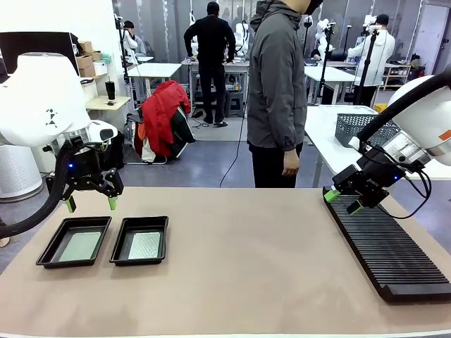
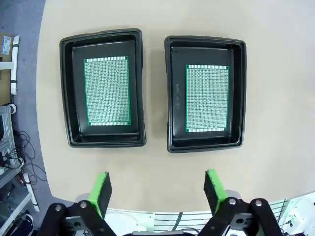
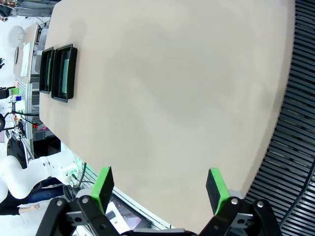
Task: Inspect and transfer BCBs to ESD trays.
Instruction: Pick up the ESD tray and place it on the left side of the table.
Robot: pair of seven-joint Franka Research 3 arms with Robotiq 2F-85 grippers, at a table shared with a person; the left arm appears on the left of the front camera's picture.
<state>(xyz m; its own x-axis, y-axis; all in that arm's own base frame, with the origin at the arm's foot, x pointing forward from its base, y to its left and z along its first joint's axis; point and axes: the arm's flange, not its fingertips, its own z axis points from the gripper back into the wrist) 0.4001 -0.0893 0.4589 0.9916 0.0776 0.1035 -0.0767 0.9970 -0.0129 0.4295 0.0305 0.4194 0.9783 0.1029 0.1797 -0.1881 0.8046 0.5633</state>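
Two black ESD trays sit side by side at the table's front left: one (image 1: 75, 241) (image 2: 103, 88) and its twin (image 1: 140, 240) (image 2: 205, 93). Each holds a flat green BCB, one (image 2: 107, 91) in the first tray and one (image 2: 207, 98) in the second. My left gripper (image 1: 91, 203) (image 2: 157, 189) hovers open and empty above the near edge of the trays. My right gripper (image 1: 344, 201) (image 3: 158, 189) hangs open and empty over bare tabletop left of the black slotted rack (image 1: 386, 243) at the right. The trays (image 3: 58, 73) appear small in the right wrist view.
A person in a grey jacket (image 1: 276, 84) stands at the far side of the table, hand (image 1: 290, 163) hanging down. A grey wire-mesh basket (image 1: 363, 128) rests on a white table behind the rack. Bare tan tabletop (image 1: 246, 246) lies between trays and rack.
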